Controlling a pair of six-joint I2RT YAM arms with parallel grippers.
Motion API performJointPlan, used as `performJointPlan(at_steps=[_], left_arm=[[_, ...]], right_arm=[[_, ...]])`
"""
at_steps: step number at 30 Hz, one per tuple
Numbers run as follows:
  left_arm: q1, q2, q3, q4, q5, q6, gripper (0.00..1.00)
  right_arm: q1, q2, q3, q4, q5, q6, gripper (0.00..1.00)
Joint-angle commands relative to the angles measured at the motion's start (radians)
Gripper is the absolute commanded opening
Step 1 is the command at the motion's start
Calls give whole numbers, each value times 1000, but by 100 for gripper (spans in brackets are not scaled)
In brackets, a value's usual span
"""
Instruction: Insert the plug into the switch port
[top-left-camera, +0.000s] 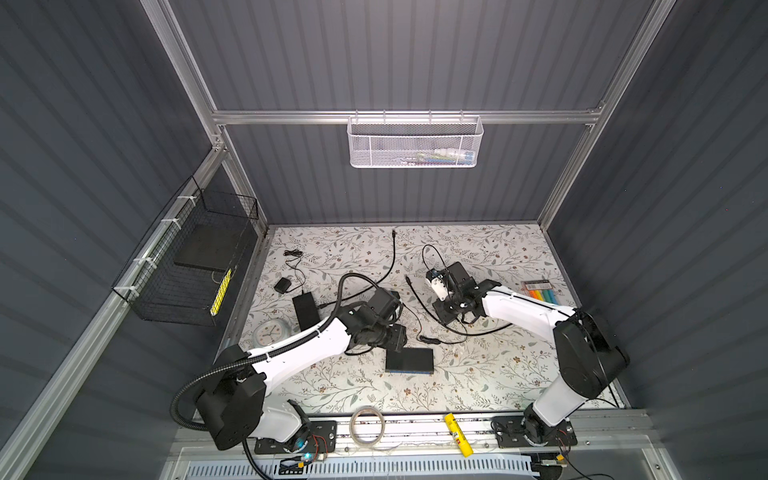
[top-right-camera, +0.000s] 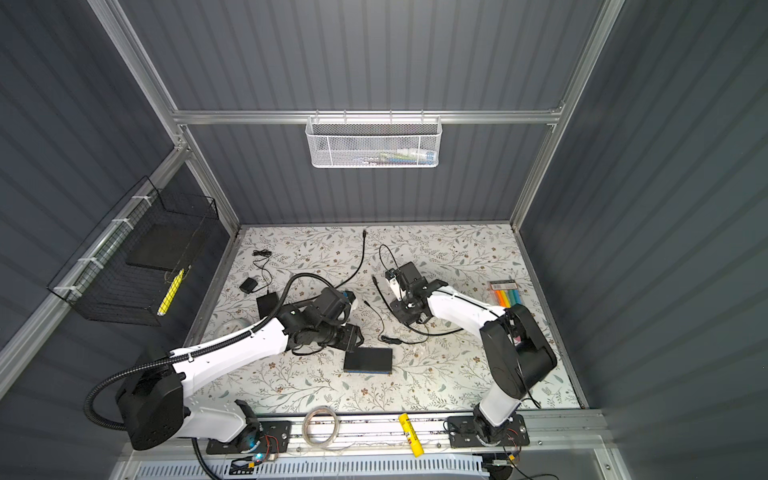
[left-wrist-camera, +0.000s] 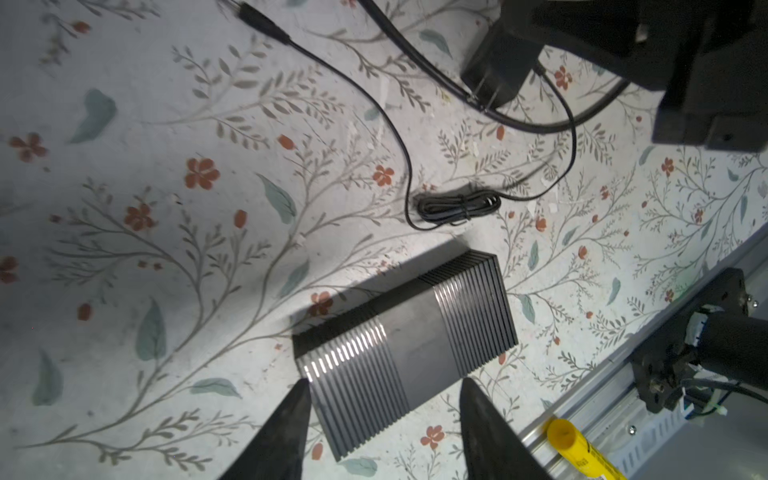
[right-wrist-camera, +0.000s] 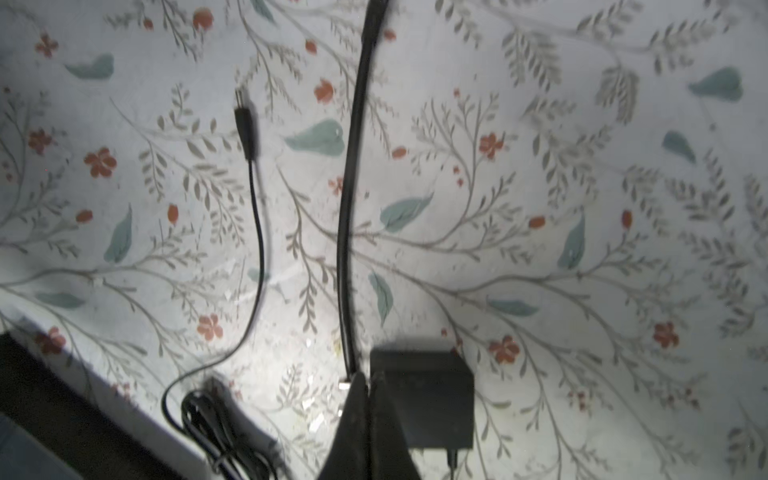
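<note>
Switch grab pending, plug loose
Left gripper (left-wrist-camera: 385, 381) open, jaws spread over switch (left-wrist-camera: 407, 345); right gripper (right-wrist-camera: 368, 376) pinched shut beside adapter (right-wrist-camera: 428, 399), hold unclear. Plug (right-wrist-camera: 245, 124) lies on mat (right-wrist-camera: 582, 166), well apart: clamp switch squarely first.

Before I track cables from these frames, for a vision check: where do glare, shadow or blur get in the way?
Left wrist view: glare streaks on the ribs of the switch, dark shadow beside it. Right wrist view: the thick cable is smeared, the adapter shows no detail. Both top views: sharp, evenly lit table.
</note>
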Motion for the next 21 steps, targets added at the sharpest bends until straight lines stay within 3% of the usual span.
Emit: performJointPlan(at_steps=[1,3,7,15,21], left_arm=[[-10,-23,-64,43,-38,-118,57],[-14,-35,-84,59,-27,-134,57],[-69,-41,-125,37,-52,-161,56],[-124,-133,-230,71,-44,-222,42],[-137,-124,-273,99,-22,-224,36]], right_arm=[[4,-26,-43,-7,-26,45,0],[8,-30,-44,-48,-66,58,0],[63,-82,-58,-108,-161,63,9],[158,-199,-85,-242,-149,187,10],[219,-175,-156,-269,-105,384,11]])
